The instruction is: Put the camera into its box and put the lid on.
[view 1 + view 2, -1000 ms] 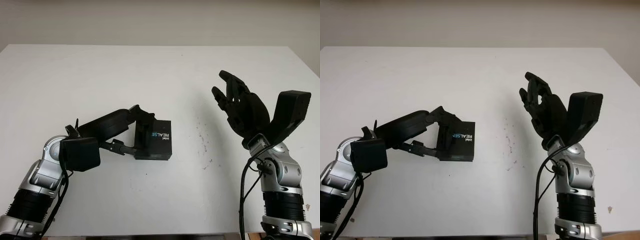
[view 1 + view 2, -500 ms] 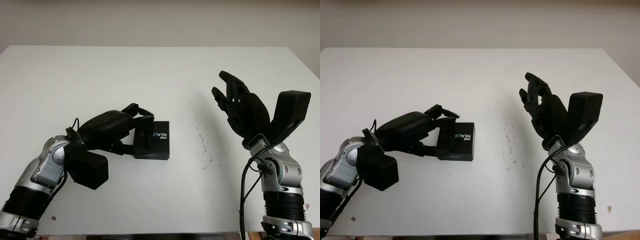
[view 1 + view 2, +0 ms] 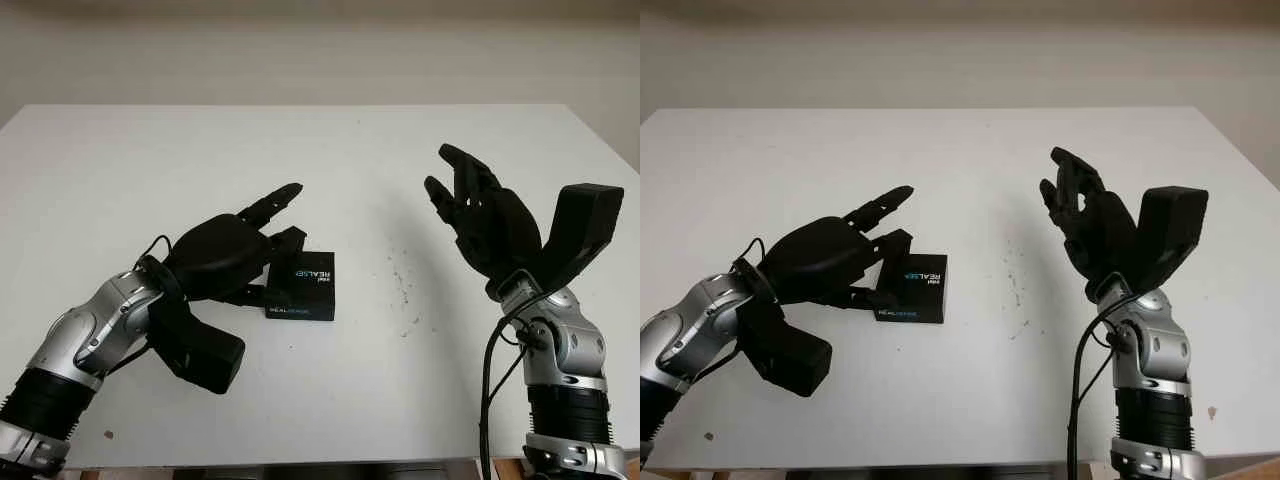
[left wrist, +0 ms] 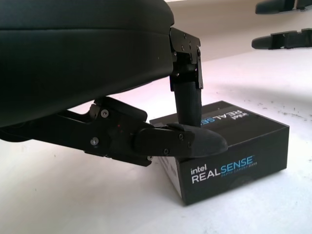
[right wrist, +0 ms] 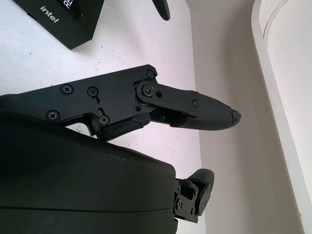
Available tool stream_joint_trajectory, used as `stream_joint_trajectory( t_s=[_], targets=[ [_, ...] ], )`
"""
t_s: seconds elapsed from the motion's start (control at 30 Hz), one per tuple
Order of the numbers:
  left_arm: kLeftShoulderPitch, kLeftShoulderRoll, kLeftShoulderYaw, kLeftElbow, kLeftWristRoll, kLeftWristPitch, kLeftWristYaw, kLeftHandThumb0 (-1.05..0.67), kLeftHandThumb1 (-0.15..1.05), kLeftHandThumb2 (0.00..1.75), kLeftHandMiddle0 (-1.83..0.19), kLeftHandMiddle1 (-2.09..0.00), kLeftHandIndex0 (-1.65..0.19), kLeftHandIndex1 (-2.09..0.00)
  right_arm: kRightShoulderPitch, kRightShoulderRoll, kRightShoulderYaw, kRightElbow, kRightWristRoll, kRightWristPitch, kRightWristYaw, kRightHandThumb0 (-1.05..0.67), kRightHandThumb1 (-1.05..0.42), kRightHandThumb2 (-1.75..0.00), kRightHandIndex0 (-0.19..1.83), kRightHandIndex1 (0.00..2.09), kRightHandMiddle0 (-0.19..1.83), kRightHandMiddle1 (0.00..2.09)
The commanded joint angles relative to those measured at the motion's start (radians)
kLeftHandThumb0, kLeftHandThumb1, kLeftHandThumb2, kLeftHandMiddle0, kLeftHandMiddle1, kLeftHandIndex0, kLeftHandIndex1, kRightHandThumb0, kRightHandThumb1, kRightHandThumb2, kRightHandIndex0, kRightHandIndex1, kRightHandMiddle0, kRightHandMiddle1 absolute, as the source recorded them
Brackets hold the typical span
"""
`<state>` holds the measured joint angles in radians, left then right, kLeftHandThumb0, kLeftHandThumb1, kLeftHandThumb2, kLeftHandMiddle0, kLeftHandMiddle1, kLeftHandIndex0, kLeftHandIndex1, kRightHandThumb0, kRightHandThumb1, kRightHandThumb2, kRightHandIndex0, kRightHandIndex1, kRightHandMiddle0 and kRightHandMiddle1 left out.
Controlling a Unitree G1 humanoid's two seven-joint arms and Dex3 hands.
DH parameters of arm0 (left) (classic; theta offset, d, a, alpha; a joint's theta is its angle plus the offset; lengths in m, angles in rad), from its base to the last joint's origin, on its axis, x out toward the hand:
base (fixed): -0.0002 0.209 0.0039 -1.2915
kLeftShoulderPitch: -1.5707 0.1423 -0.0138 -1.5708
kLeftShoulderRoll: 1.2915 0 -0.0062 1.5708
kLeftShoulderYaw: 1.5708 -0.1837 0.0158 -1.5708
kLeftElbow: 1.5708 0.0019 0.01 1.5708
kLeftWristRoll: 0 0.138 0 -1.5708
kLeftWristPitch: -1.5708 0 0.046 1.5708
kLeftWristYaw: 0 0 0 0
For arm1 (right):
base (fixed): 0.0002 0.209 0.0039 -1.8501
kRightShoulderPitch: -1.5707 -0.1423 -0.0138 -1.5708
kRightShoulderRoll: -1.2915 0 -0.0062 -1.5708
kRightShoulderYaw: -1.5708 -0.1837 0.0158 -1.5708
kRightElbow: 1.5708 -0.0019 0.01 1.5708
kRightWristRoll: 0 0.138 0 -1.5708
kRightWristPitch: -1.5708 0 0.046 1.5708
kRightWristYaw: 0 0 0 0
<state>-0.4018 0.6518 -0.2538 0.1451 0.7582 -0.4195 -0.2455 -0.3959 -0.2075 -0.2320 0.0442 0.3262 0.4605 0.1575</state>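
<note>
While the white table (image 3: pixel 330 150) stretches out beneath me, my right hand (image 3: pixel 480 215) hangs raised and released, well apart from the black box (image 3: pixel 302 285). That box (lid on, flat on the table) lies just under my left hand (image 3: pixel 225 255), which has let go, one finger (image 4: pixel 187 105) touching its top.

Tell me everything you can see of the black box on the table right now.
The box is a flat black rectangular carton, cardboard by its look, printed "intel REALSENSE" in white and blue on its top and one side. It looks closed, lid on, and lies flat on the white table left of centre. The left hand is over its near-left end, with one finger on the top and another against its side. The right hand is raised well clear, open.
</note>
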Motion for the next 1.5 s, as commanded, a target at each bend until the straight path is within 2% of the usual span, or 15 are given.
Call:
stream_joint_trajectory(
  t_s=[0.0,0.07,0.13,0.27,0.33,0.5,0.7,0.8,0.93,1.1,1.27,1.47],
  targets=[
    [0.048,0.0,0.021,0.014,-0.061,0.029,-0.028,-0.61,1.05,0.24,0.13,-0.06,0.0,-0.06,0.004,0.001,0.0,-0.018,0.001,0.0,-0.003,-0.63,-1.05,-0.57,0.15,0.06,-0.16,0.75],
    [0.067,-0.021,0.059,-0.019,-0.192,0.061,-0.075,-0.64,1.05,0.32,0.14,-0.05,0.02,-0.05,0.006,0.001,0.003,-0.023,0.001,0.001,-0.002,-0.63,-1.05,-0.58,0.15,0.06,-0.16,0.76],
    [0.099,-0.071,0.124,-0.083,-0.377,0.155,-0.133,-0.64,1.05,0.37,0.16,-0.04,0.06,-0.03,0.01,-0.003,0.012,-0.027,-0.002,-0.003,0.007,-0.63,-1.05,-0.59,0.15,0.06,-0.18,0.75],
    [0.139,-0.198,0.263,-0.176,-0.695,0.29,-0.113,-0.63,1.05,0.38,0.07,-0.08,0.06,-0.04,0.026,-0.016,0.047,-0.04,-0.033,-0.053,0.041,-0.64,-1.05,-0.6,0.13,0.05,-0.18,0.72],
    [0.145,-0.239,0.307,-0.205,-0.771,0.335,-0.086,-0.61,1.05,0.46,0.05,-0.07,0.07,-0.04,0.037,-0.024,0.067,-0.047,-0.056,-0.097,0.067,-0.62,-1.05,-0.61,0.12,0.04,-0.19,0.69],
    [0.166,-0.317,0.396,-0.254,-0.944,0.452,-0.05,-0.62,1.05,0.44,0.1,-0.04,0.14,-0.01,0.057,-0.013,0.118,-0.097,-0.122,-0.173,0.073,-0.63,-1.05,-0.58,0.09,0.03,-0.19,0.65],
    [0.206,-0.421,0.499,-0.251,-1.117,0.494,0.007,-0.6,1.05,0.45,0.17,-0.02,0.18,0.0,0.065,0.005,0.176,-0.116,-0.196,-0.217,0.052,-0.64,-1.05,-0.57,0.06,0.02,-0.19,0.55],
    [0.224,-0.455,0.529,-0.231,-1.157,0.496,0.028,-0.62,1.05,0.45,0.19,0.0,0.19,0.0,0.065,0.016,0.201,-0.113,-0.233,-0.23,0.031,-0.65,-1.05,-0.57,0.06,0.02,-0.19,0.52],
    [0.244,-0.478,0.545,-0.174,-1.148,0.462,0.044,-0.64,1.05,0.49,0.19,0.0,0.19,0.0,0.067,0.035,0.235,-0.091,-0.293,-0.263,-0.008,-0.66,-1.05,-0.57,0.03,0.01,-0.19,0.46],
    [0.265,-0.495,0.549,-0.144,-1.125,0.403,0.058,-0.66,1.05,0.58,0.19,0.0,0.19,0.0,0.061,0.061,0.253,-0.078,-0.312,-0.227,-0.033,-0.7,-1.05,-0.59,-0.17,0.0,-0.19,0.04],
    [0.291,-0.509,0.541,-0.148,-1.106,0.365,0.073,-0.68,1.05,0.58,0.19,0.0,0.19,0.0,0.05,0.095,0.239,-0.044,-0.275,-0.207,-0.032,-0.68,-1.05,-0.61,-0.19,0.0,-0.19,0.0],
    [0.308,-0.524,0.513,-0.171,-1.083,0.343,0.072,-0.67,1.05,0.59,0.19,0.0,0.19,0.0,0.04,0.093,0.252,0.003,-0.295,-0.21,-0.038,-0.71,-1.05,-0.63,-0.19,0.0,-0.19,0.0]
  ],
)
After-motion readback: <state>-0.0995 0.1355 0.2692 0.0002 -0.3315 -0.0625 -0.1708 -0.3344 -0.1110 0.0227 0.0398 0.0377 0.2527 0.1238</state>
